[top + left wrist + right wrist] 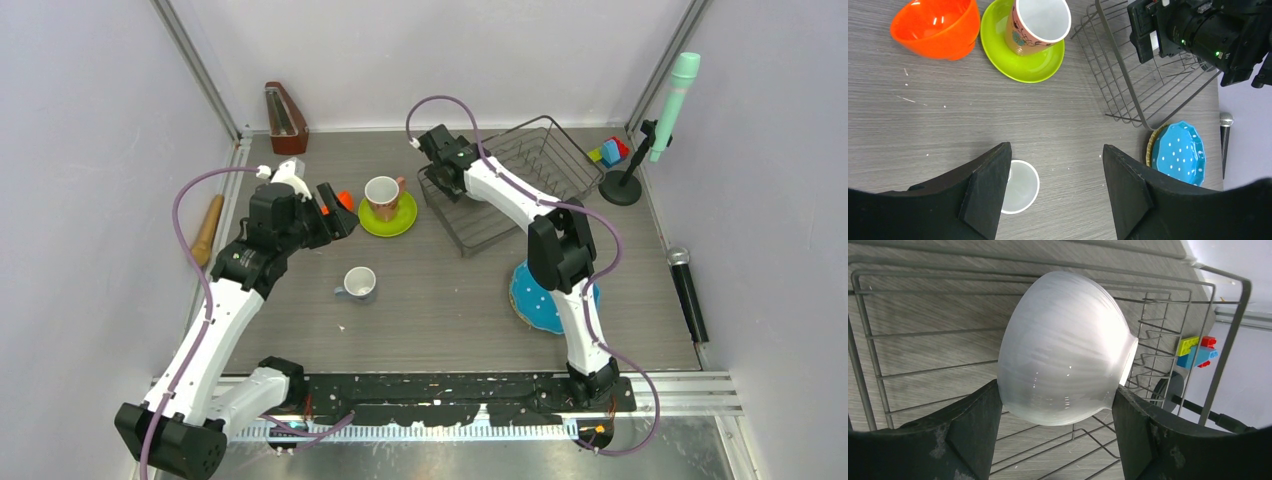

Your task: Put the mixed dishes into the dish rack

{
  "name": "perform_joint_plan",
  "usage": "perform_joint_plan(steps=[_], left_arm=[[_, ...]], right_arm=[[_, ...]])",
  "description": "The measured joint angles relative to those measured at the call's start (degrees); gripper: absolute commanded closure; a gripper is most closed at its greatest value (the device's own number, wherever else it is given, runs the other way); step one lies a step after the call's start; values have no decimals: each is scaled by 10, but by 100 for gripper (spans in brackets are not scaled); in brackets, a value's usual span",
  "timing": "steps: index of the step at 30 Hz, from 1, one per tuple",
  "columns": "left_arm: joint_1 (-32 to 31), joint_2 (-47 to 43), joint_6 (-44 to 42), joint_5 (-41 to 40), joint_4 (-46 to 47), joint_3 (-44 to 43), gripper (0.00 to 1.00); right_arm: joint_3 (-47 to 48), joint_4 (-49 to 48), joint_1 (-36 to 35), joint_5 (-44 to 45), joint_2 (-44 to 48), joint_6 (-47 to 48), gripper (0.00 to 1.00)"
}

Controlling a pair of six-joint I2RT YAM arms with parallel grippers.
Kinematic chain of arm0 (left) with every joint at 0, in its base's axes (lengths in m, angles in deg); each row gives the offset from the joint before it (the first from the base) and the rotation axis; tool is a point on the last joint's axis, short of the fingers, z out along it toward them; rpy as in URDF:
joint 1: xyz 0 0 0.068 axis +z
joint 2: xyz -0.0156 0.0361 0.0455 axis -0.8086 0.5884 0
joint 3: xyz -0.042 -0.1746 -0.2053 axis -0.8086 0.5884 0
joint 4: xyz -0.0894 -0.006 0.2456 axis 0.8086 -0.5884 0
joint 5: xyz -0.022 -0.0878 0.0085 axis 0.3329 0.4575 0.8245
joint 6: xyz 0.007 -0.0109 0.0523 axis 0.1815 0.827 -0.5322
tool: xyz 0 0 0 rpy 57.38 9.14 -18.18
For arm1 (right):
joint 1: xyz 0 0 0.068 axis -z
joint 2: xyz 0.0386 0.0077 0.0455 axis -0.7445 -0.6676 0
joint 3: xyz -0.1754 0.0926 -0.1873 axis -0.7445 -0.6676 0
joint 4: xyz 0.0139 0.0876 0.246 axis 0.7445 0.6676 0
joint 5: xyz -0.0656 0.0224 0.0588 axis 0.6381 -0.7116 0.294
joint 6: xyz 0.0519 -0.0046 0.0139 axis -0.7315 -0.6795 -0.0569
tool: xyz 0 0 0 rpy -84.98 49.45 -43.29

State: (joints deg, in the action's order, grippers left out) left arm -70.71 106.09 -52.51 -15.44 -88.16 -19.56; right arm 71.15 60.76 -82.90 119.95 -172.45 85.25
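Observation:
My right gripper (1056,387) is shut on the white bowl (1063,345), holding it tilted just above the wire floor of the black dish rack (913,332); from above it hangs over the rack's (545,150) left end (445,178). My left gripper (1056,147) is open and empty above the table, beside the orange bowl (345,198). The small grey-white mug (1023,185) is partly hidden behind its left finger. The pink mug (1038,22) stands on the lime-green plate (1023,62) next to the orange bowl (935,27). The blue dotted plate (1179,152) lies in front of the rack.
A wooden metronome (285,118) stands at the back left and a wooden roller (207,228) lies by the left wall. A green microphone on a stand (670,100), toy bricks (610,152) and a black microphone (687,292) are at the right.

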Motion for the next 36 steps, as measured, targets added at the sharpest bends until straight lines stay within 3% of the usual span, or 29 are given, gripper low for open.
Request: perform_joint_plan(steps=[2,4,5,7,9,13,22,27,36], left_arm=[[0,0,-3,-3,0,0,31],[0,0,-7,-4,0,1,31],[0,1,-9,-4,0,1,31],[0,3,-11,-4,0,1,31],[0,5,-12,-4,0,1,31],[0,8,-12,-4,0,1,30],[0,8,-12,-4,0,1,30],[0,6,-13,-4,0,1,30],[0,3,-17,-10,-13,5,30]], right_arm=[[-14,-7,0,-5,0,0,84],[-32,-15,-1,-9,0,1,74],[-39,-20,-3,0,0,5,55],[-44,-25,-5,5,0,7,27],[-49,-33,-9,8,0,8,14],[-58,-37,-14,-9,3,-4,2],[-74,-5,-12,-99,43,-42,0],[-74,2,3,-152,71,-77,6],[-49,-10,88,-201,94,-186,10]])
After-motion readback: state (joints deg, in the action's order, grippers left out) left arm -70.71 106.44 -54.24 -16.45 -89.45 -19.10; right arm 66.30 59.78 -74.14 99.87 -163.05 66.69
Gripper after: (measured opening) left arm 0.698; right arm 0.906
